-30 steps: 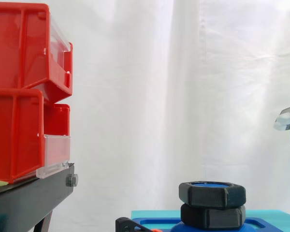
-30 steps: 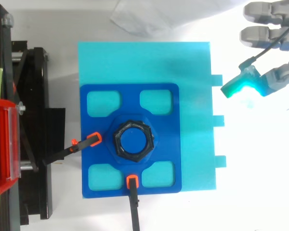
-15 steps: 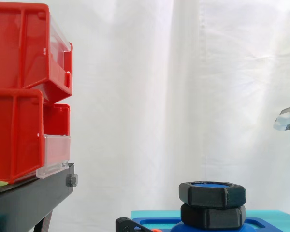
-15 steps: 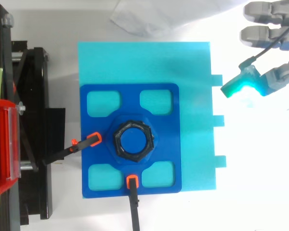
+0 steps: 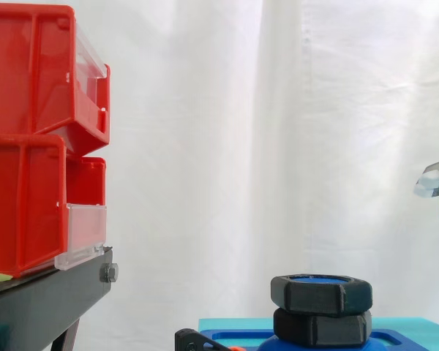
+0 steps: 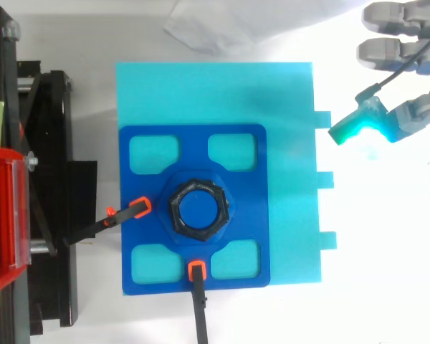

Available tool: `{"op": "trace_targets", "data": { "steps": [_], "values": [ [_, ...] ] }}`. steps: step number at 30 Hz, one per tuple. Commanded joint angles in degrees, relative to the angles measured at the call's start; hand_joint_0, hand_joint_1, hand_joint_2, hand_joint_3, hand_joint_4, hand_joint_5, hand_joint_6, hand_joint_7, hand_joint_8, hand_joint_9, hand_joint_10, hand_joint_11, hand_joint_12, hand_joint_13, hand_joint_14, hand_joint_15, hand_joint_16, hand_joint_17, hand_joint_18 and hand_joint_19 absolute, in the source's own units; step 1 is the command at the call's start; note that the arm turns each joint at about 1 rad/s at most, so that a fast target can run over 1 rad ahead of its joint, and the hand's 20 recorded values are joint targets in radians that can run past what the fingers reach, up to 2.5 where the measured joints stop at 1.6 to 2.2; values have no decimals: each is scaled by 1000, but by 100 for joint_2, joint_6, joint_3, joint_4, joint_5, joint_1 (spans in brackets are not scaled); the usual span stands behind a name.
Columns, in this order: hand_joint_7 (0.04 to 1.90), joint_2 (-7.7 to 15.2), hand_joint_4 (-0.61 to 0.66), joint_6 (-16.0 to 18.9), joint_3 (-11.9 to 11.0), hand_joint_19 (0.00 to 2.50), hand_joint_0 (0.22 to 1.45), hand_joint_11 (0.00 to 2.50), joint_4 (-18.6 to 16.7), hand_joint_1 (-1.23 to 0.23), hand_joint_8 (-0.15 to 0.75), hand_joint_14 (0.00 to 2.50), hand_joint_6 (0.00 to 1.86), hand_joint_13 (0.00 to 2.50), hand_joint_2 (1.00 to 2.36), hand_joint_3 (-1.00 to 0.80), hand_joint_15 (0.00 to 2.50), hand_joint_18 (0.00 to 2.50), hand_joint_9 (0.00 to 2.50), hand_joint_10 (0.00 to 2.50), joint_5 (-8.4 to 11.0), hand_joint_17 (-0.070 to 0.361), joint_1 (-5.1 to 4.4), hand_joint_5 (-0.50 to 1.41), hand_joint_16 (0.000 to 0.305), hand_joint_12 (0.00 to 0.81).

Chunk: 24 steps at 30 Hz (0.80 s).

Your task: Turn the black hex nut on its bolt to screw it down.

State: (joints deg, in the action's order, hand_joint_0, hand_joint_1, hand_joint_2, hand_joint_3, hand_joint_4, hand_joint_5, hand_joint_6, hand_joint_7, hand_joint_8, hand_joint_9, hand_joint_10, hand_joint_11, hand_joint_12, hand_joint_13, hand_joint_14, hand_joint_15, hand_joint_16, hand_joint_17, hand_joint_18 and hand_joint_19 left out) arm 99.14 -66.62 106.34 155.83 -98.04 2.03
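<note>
A black hex nut (image 5: 321, 294) sits at the top of a blue bolt (image 6: 198, 210), above a second black nut (image 5: 322, 327). The bolt stands upright in the middle of a dark blue fixture plate (image 6: 244, 183) on a cyan base (image 6: 215, 93). My hand (image 6: 405, 115) hangs at the top right of the top view, off the base's right edge and well away from the nut. Its fingers are relaxed and hold nothing; one pad glows cyan-green. In the side view my hand (image 5: 435, 184) shows at the right edge, higher than the nut.
Two black clamps with orange tips (image 6: 140, 208) (image 6: 196, 271) hold the blue plate from the left and the front. Red bins (image 5: 36, 139) stand stacked on a black stand (image 5: 51, 300) to the left. A white curtain hangs behind.
</note>
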Motion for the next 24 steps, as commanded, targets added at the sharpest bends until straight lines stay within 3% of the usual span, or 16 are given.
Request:
{"op": "trace_targets", "data": {
  "steps": [1, 24],
  "values": [
    [621, 0, 15, 0, 1, 284, 440, 0, 0, -338, 172, 0, 501, 0, 1000, -500, 0, 94, 1, 0, 4, 156, -1, -300, 70, 369],
    [624, 0, 51, 0, 1, 265, 436, 0, 0, -370, 181, 0, 501, 0, 1000, -500, 0, 147, 60, 0, 4, 158, -1, -300, 70, 376]
  ]
}}
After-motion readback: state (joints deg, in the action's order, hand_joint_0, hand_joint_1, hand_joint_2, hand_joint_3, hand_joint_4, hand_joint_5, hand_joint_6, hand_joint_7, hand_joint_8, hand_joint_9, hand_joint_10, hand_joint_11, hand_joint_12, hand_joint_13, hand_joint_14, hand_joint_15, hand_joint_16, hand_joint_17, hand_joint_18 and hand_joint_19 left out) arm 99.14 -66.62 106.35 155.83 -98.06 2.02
